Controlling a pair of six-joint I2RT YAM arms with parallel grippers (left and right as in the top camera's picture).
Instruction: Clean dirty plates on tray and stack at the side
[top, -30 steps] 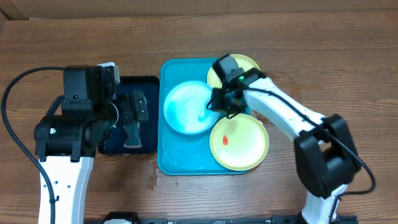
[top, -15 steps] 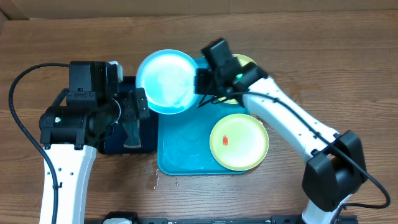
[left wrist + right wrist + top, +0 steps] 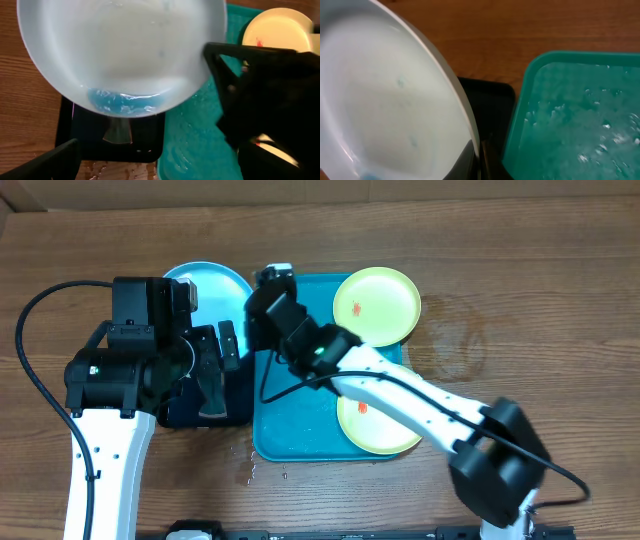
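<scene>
Overhead view. Three plates counted.

- One light blue plate is off the turquoise tray, to its left. It is held tilted above the black tray and the wooden table.
- Right gripper: jaws clamped on this plate's rim. In the left wrist view a little blue water is pooled at the plate's low edge.
- Far green plate lies on the turquoise tray's far right corner, with a small red smear.
- Near green plate is on the tray's near right, partly under the right arm, also with a red smear.
- Trays: two, side by side. The turquoise one is wet.
- Left gripper: jaws wide apart over the black tray, holding nothing.
</scene>
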